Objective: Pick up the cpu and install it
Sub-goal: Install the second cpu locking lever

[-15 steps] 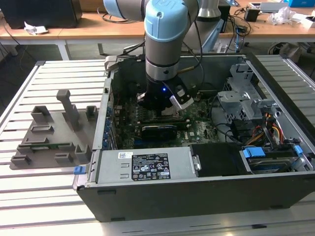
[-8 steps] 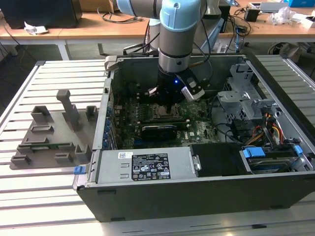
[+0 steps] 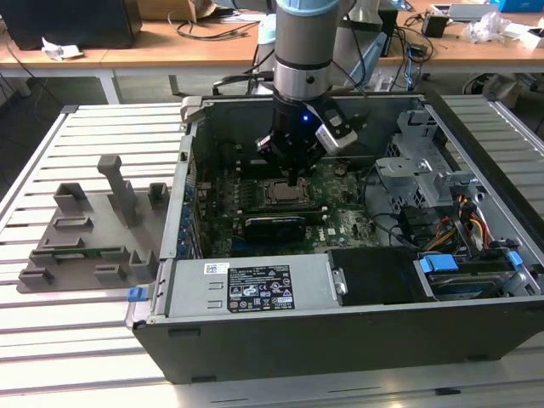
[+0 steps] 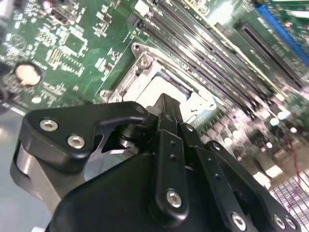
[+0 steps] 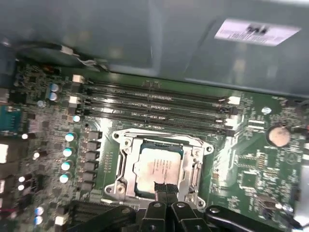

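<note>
arm reaches down into the open computer case (image 3: 476,340), which lies on its side on the slatted metal surface (image 3: 102,340). gripper (image 3: 294,177) hangs right over the motherboard socket (image 3: 283,193); in the first wrist view the gripper (image 5: 164,189) has its fingertips pressed together at the near edge of the socket frame (image 5: 126,145), nothing between them, tips touching or just above the cpu's edge, cannot tell which. in the second wrist view the gripper (image 4: 165,104) is likewise closed with nothing held.

cpu (image 5: 157,167) sits flat inside the socket, silvery top up, metal frame around it; in the second wrist view the cpu (image 4: 159,87) is partly hidden behind the fingers. ram slots (image 5: 154,104) run just beyond the socket, a round coin battery (image 5: 279,136) well off to one side of it. green motherboard (image 3: 340,223) lies around the socket. grey plastic fixture (image 3: 93,234) with upright posts stands on the surface outside the case, on the exterior view's left of it. power supply (image 3: 251,289) sits inside the case along the near wall.
</note>
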Tool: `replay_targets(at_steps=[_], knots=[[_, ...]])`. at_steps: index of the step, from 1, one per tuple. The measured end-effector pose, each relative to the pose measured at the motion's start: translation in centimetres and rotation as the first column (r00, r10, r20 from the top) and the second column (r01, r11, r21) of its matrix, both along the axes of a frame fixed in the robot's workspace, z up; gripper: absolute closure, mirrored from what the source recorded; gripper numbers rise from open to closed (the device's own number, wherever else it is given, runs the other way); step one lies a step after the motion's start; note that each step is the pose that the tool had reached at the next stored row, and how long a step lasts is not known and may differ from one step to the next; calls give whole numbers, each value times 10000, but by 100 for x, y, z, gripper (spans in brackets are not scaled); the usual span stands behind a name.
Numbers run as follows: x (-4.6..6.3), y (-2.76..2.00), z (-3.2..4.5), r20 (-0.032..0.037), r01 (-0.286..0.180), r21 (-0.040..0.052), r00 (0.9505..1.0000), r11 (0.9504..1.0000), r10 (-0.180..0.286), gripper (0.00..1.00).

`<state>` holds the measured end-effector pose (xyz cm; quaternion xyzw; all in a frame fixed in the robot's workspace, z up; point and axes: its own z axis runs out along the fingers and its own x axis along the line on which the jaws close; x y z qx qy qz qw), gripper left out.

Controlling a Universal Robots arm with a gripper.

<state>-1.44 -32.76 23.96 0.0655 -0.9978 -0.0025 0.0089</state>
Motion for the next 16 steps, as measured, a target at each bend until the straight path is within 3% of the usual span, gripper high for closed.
replay_targets(at_steps=[2, 5, 6, 9, 16], knots=[[-1, 1, 118, 1, 3, 1, 10000, 10000, -3, 89], [-1, 0, 361, 0, 3, 0, 10000, 10000, -3, 89], [-1, 0, 395, 0, 3, 0, 10000, 10000, -3, 89], [-1, 0, 448, 0, 3, 6, 10000, 10000, -3, 89], [-1, 0, 453, 0, 3, 7, 10000, 10000, -3, 89]])
